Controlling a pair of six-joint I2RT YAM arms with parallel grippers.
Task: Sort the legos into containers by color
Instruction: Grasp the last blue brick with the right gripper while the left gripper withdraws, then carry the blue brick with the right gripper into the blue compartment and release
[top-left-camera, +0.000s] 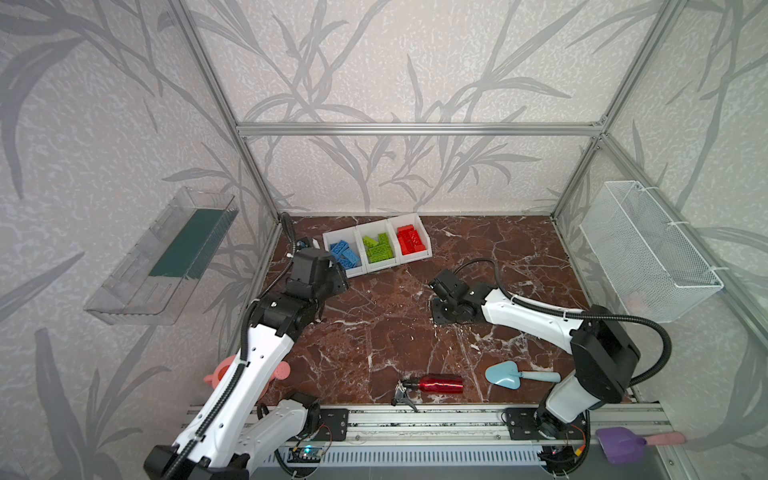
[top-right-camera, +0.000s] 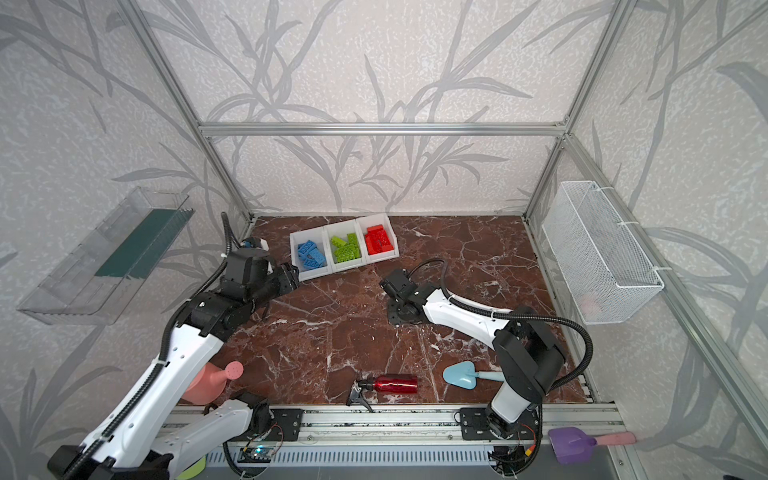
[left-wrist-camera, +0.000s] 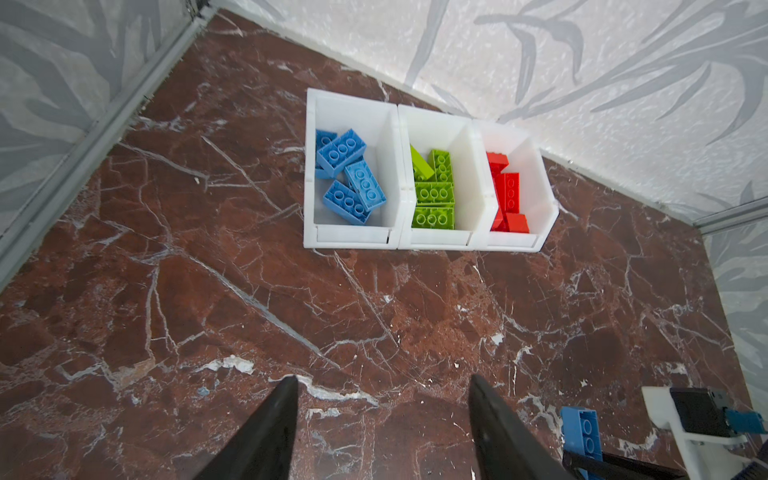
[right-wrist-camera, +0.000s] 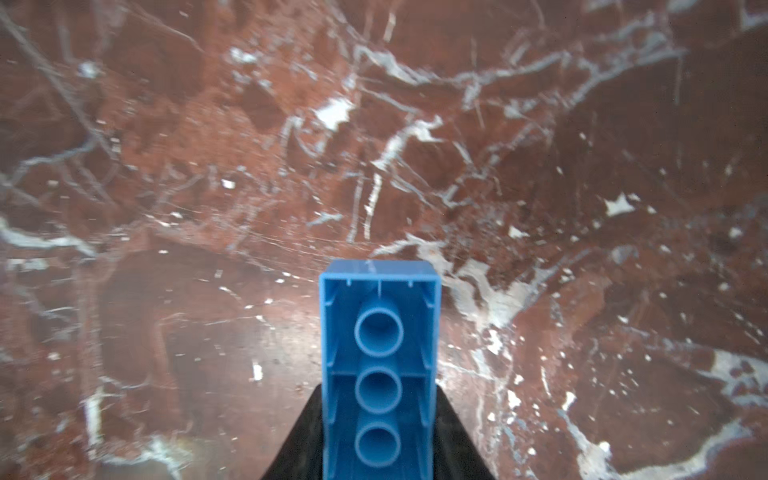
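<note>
Lengthwise, the blue lego (right-wrist-camera: 379, 365) juts out from the right fingers (right-wrist-camera: 301, 451).

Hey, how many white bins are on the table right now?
3, joined in a row at the back of the table: the left bin holds blue bricks, the middle bin green bricks, the right bin red bricks. None looks hidden.

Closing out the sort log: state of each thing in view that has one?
left end effector, open, empty
right end effector, shut on blue lego
blue lego, held, hollow underside toward right wrist camera
left container, holds blue legos only
middle container, holds green legos only
right container, holds red legos only
red bottle, lying on its side
</note>
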